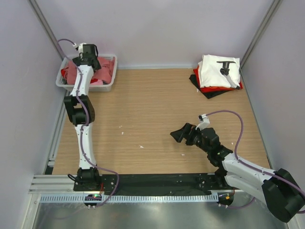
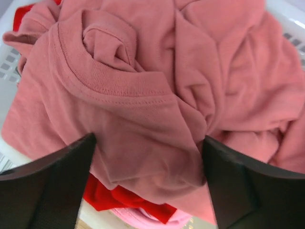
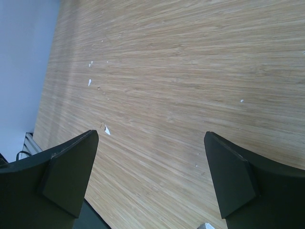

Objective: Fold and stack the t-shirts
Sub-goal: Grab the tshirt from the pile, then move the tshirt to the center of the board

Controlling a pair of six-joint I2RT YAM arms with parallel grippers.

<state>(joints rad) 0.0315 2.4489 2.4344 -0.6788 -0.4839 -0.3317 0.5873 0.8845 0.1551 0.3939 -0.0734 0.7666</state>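
Two stood spread and empty: the right end effector (image 3: 150, 136) over the table (image 3: 190, 71), the left end effector (image 2: 147, 143) just above the pink t-shirt (image 2: 143, 95) in the basket (image 1: 106, 86). Grasping a thick bunch of the shirt's cloth looked wisest.
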